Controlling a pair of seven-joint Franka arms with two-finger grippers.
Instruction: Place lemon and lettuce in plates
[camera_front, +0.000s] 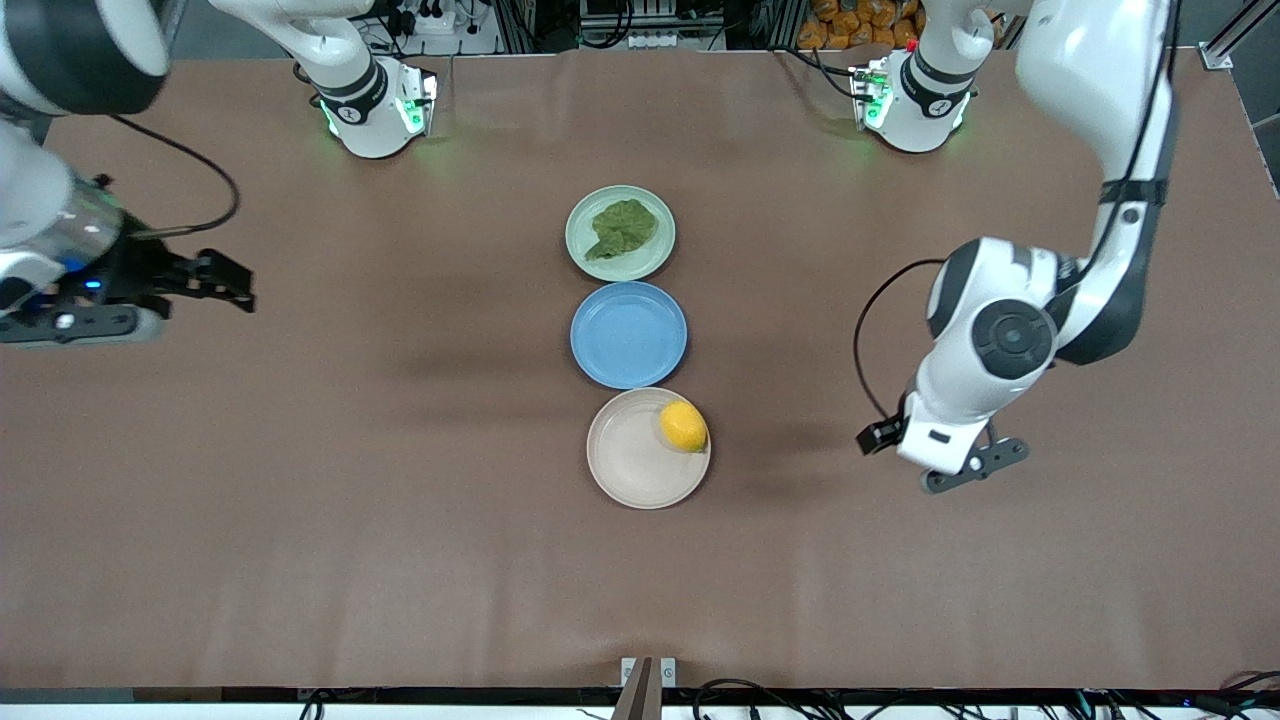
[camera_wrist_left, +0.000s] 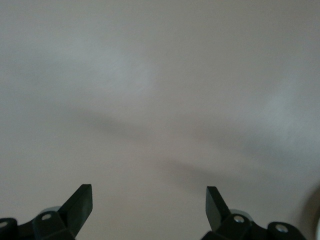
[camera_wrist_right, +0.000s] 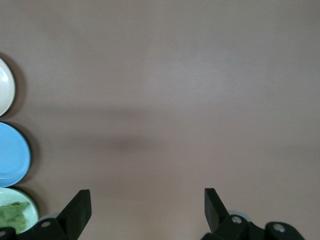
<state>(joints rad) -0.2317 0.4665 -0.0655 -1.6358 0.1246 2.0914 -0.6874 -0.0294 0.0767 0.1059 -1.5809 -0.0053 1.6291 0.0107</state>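
The lettuce (camera_front: 622, 228) lies in the pale mint green plate (camera_front: 642, 263), the plate nearest the robots' bases. The lemon (camera_front: 684, 426) sits in the beige plate (camera_front: 630, 460), near its rim toward the left arm's end. My left gripper (camera_front: 975, 466) is open and empty above bare table toward the left arm's end; its wrist view shows only the tabletop between its fingers (camera_wrist_left: 80, 202). My right gripper (camera_front: 240, 285) is open and empty above bare table at the right arm's end. The right wrist view shows the mint plate (camera_wrist_right: 15, 196) with the lettuce (camera_wrist_right: 11, 216) and the beige plate (camera_wrist_right: 5, 92).
A blue plate (camera_front: 628, 334) lies empty between the two other plates, all three in a row at the table's middle; it also shows in the right wrist view (camera_wrist_right: 12, 152). Brown tabletop spreads on both sides of the row.
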